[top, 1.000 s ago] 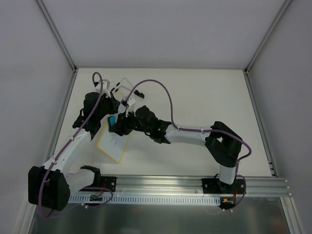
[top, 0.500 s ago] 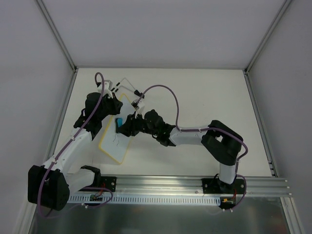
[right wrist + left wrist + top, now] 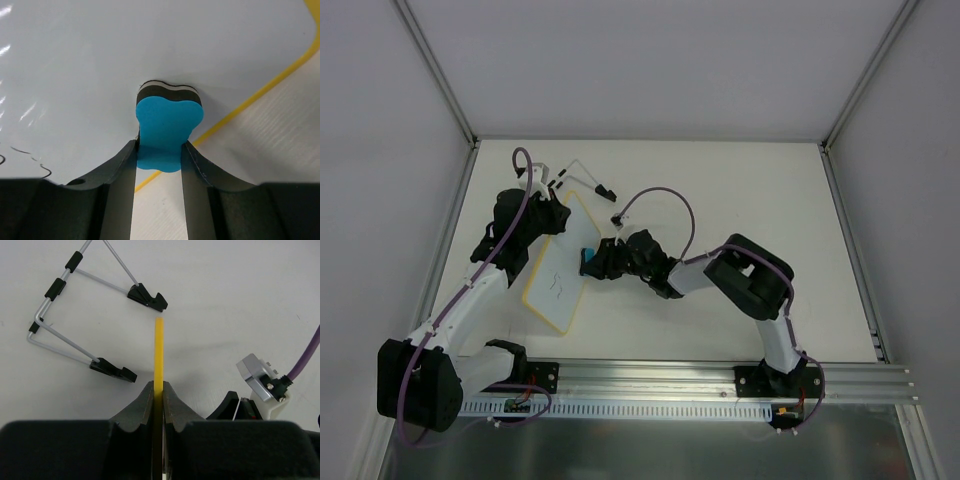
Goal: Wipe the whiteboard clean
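Note:
The whiteboard (image 3: 558, 268), white with a thin yellow frame, is held tilted at the table's left. My left gripper (image 3: 551, 213) is shut on its top edge; the left wrist view shows the yellow edge (image 3: 159, 350) pinched between the jaws. My right gripper (image 3: 592, 258) is shut on a blue eraser (image 3: 588, 257) and presses it against the board's right edge. In the right wrist view the eraser (image 3: 167, 127) touches the white surface (image 3: 100, 75) near the yellow frame. Thin black marks (image 3: 30, 156) remain at lower left, and marks show on the board (image 3: 556, 284) from above.
A wire stand (image 3: 578, 175) with black feet lies on the table behind the board; it also shows in the left wrist view (image 3: 75, 315). Grey walls enclose the table on three sides. An aluminium rail (image 3: 660, 385) runs along the near edge.
My right gripper has slid the eraser to the right across the board, from its middle to its right edge. The right arm has folded in. The left gripper still holds the board.

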Available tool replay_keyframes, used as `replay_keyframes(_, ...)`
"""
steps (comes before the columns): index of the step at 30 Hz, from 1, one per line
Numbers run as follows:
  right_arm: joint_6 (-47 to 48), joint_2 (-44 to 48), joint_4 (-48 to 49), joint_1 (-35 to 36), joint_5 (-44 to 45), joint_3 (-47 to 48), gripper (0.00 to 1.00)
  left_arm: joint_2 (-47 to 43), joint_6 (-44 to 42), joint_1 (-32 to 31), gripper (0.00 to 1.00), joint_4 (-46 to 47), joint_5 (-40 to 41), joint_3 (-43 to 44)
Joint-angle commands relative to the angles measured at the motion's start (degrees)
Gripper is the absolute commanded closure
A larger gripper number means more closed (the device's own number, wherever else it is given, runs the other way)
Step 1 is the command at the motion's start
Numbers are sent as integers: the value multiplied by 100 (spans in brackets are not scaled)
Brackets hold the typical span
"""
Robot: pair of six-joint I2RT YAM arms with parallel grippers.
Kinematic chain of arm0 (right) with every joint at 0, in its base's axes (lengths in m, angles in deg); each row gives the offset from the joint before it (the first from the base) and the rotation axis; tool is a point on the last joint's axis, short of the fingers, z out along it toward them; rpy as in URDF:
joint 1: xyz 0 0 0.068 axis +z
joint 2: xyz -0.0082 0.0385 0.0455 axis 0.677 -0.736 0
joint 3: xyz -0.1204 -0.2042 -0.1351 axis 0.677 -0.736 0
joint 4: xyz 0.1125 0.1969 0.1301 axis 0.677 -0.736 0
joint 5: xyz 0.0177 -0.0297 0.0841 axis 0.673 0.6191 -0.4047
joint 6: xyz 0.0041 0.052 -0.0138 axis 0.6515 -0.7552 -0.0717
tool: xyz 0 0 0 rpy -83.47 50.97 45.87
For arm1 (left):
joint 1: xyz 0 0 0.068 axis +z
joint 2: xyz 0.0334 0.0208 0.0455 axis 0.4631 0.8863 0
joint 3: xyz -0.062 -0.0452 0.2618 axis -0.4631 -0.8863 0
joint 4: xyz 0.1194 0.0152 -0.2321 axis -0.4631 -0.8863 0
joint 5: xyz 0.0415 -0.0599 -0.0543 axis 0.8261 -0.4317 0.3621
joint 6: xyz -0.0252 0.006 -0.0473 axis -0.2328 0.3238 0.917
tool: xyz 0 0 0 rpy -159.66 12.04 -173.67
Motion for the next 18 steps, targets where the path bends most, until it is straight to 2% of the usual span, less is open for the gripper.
replay_keyframes(1, -35, -241, 272, -38, -1, 209, 100, 51, 85, -72, 100, 99, -271, 78)
replay_keyframes(9, 61, -329, 254, -135, -247, 314, 100, 52, 85, -81, 100, 98, -279, 78)
replay_keyframes(18, 220, 452, 193, 287, -300, 332, 100, 96, 111, -72, 100, 90, -253, 78)
